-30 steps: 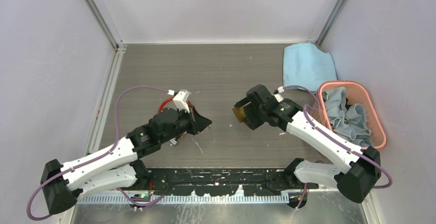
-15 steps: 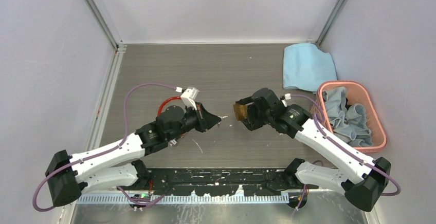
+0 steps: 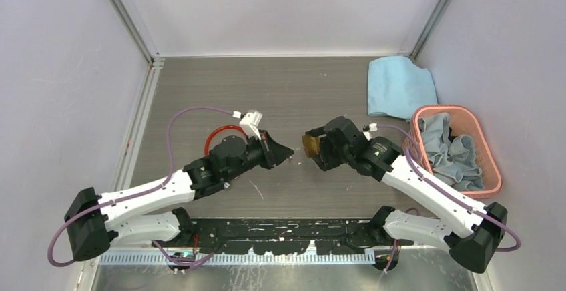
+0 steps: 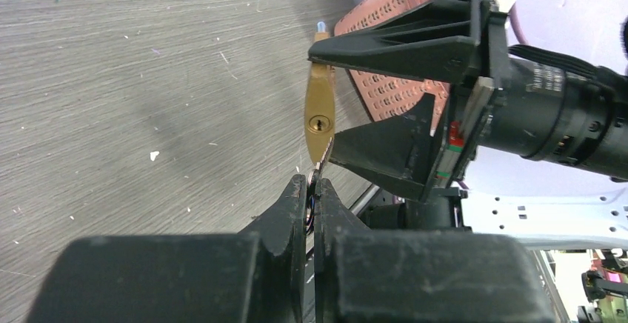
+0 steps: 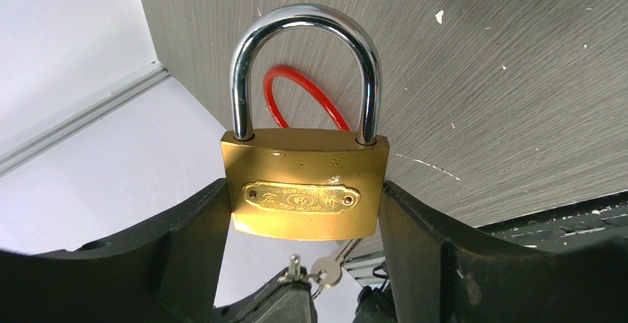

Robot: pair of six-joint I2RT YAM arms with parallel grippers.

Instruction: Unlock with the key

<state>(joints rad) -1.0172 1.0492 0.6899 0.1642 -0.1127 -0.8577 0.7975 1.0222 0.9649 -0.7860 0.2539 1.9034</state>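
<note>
Your left gripper (image 4: 312,184) is pinched shut on the key (image 4: 323,161), a thin silvery blade. In the left wrist view its tip sits just below the keyhole (image 4: 319,124), which lies at 12 o'clock from it. Your right gripper (image 5: 304,219) clamps the padlock (image 5: 304,171) by its narrow sides. If you push now, the tip will likely skate off the smooth, polished brass, or the flat blade will twist in the pinch. The lock may also pivot in that hard black grip. The shackle (image 5: 305,19) is a glossy steel U, and the table (image 5: 518,78) is brushed grey.
</note>
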